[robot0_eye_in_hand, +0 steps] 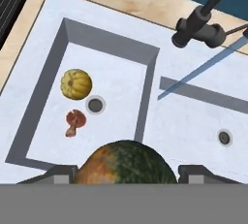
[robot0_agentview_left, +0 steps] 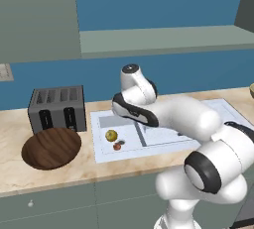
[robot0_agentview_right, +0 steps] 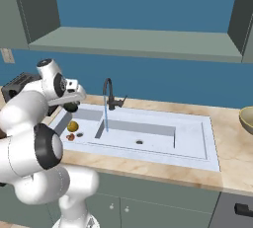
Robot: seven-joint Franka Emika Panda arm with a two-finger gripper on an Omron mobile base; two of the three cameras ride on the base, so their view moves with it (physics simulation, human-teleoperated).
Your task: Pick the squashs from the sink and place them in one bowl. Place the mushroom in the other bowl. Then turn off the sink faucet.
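My gripper (robot0_eye_in_hand: 125, 173) hangs above the left basin of the sink (robot0_eye_in_hand: 111, 19), shut on the dark green squash (robot0_eye_in_hand: 127, 162), which sits between the two finger tips. Below in that basin lie the yellow squash (robot0_eye_in_hand: 76, 84) and, just beside it, the reddish-brown mushroom (robot0_eye_in_hand: 75, 120), both near the drain. From the base they show as yellow squash (robot0_agentview_left: 111, 135) and mushroom (robot0_agentview_left: 117, 146). The wide wooden bowl (robot0_agentview_left: 51, 147) rests on the counter left of the sink. The olive-tan bowl (robot0_agentview_right: 247, 118) stands at the far right. Water runs from the dark faucet (robot0_agentview_right: 108, 94).
A grey toaster (robot0_agentview_left: 56, 108) stands behind the wooden bowl. My own arm stretches over the sink's (robot0_agentview_left: 119, 156) middle and hides part of it. A shelf runs along the blue wall above the counter.
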